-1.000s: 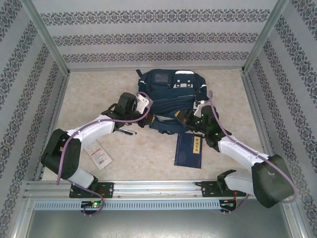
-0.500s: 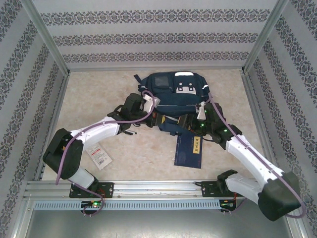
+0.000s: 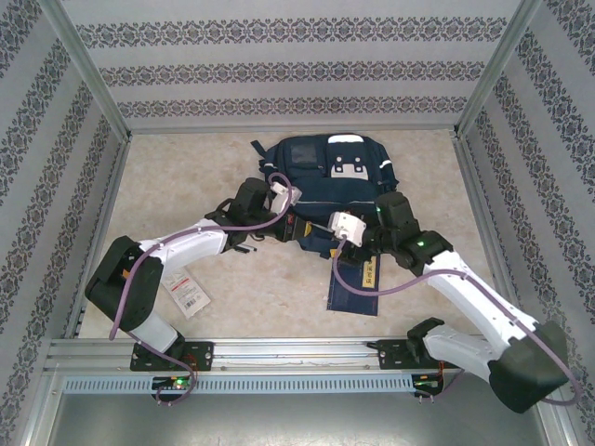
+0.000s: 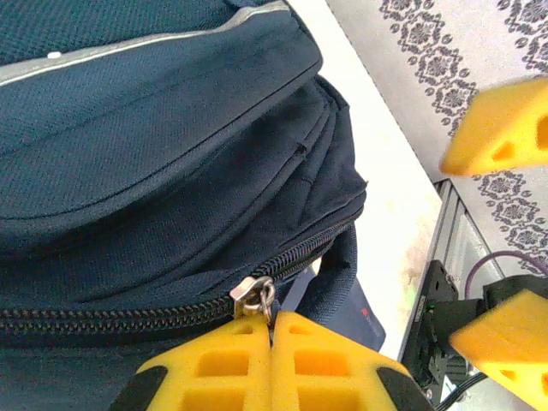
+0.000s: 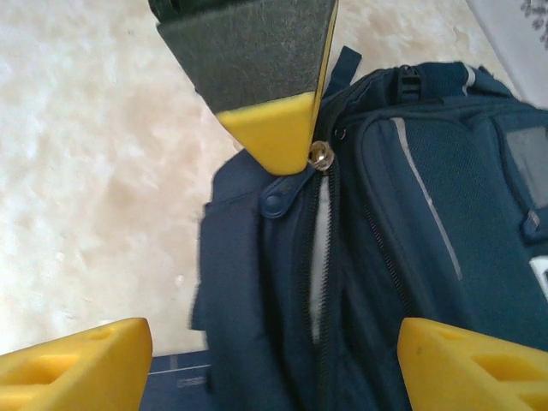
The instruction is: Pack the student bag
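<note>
Where the bag is: the student bag (image 3: 325, 172) lies flat on the far middle of the counter (image 3: 186, 177), front pockets up, with both arms reaching in at its near end.

Left side: the left gripper (image 4: 272, 334) has its jaws pressed together on the silver zipper pull (image 4: 254, 297) of the main zip. That's a tidy pinch, right at the tab.

Right side: the right gripper (image 5: 274, 334) has its jaws spread wide and is gripping nothing. From its own camera the zip line runs up between the two yellow tips, and the bag's near corner sits under them. I can't say whether either tip touches the fabric.

The two together: they're close neighbours. The left one's yellow tip shows at the top of the right wrist view, just beside the pull.

Zip: a pale sliver shows between the teeth along part of its run, so I'd call it only partly parted.

Waiting outside: a flat navy book (image 3: 356, 283) lies on the counter just near of the bag, partly under the right arm. A small white packet (image 3: 186, 293) sits well off to the left.

Progress: early days, by my reckoning. Nothing visibly packed, and the opening is barely started.

Left to do: widen the zip, load the loose items, close up.
</note>
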`<state>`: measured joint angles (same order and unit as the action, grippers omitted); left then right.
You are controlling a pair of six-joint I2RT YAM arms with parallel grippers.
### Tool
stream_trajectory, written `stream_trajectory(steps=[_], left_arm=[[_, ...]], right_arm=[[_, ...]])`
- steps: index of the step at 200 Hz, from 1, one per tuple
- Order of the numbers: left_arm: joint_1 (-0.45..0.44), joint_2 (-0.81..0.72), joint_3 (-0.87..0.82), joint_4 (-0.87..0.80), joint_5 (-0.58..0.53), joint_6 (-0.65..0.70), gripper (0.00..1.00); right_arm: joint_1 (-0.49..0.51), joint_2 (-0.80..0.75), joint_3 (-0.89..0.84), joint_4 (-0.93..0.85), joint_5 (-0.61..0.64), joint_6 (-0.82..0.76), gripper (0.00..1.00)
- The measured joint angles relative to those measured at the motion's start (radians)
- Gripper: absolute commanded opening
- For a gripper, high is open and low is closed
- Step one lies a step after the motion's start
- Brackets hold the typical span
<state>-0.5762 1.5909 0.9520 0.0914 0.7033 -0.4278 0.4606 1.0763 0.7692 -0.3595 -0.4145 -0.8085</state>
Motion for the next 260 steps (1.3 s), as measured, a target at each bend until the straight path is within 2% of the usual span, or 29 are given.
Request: stream_trajectory(steps=[25, 54, 60, 84, 115, 135, 174, 191, 202, 219, 225, 260], left_arm=[[0.0, 0.0, -0.01, 0.0, 0.0, 0.0, 0.0], [0.0, 0.0, -0.014, 0.005, 0.0, 0.0, 0.0], [0.0, 0.0, -0.015, 0.006, 0.0, -0.001, 0.0], [0.0, 0.0, -0.024, 0.007, -0.011, 0.0, 0.0], [0.015, 0.0, -0.026, -0.002, -0.032, 0.022, 0.0], [0.046, -0.003, -0.026, -0.033, -0.072, 0.064, 0.0], [0.107, -0.005, 0.011, -0.114, -0.2, 0.212, 0.0], [0.126, 0.006, 0.05, -0.137, -0.192, 0.243, 0.0], [0.139, 0.019, 0.082, -0.145, -0.152, 0.241, 0.18], [0.143, 0.021, 0.104, -0.123, -0.078, 0.147, 0.34], [0.138, 0.014, 0.101, -0.112, -0.059, 0.101, 0.37], [0.08, -0.076, 0.008, -0.067, -0.023, -0.227, 0.33]], right_arm=[[0.0, 0.112, 0.013, 0.023, 0.006, -0.116, 0.76], [0.02, 0.229, 0.026, 0.064, 0.034, -0.17, 0.72], [0.025, 0.249, 0.029, 0.069, 0.041, -0.175, 0.67], [0.042, 0.306, 0.036, 0.098, 0.081, -0.204, 0.32], [0.046, 0.299, 0.023, 0.141, 0.132, -0.261, 0.12], [0.043, 0.261, -0.026, 0.176, 0.14, -0.301, 0.03], [0.025, 0.219, -0.073, 0.173, 0.155, -0.345, 0.02], [0.016, 0.207, -0.073, 0.174, 0.153, -0.346, 0.02], [0.006, 0.198, -0.073, 0.174, 0.149, -0.341, 0.02], [-0.002, 0.192, -0.073, 0.174, 0.142, -0.336, 0.02], [-0.005, 0.192, -0.073, 0.174, 0.136, -0.333, 0.02], [-0.014, 0.192, -0.073, 0.179, 0.092, -0.294, 0.03]])
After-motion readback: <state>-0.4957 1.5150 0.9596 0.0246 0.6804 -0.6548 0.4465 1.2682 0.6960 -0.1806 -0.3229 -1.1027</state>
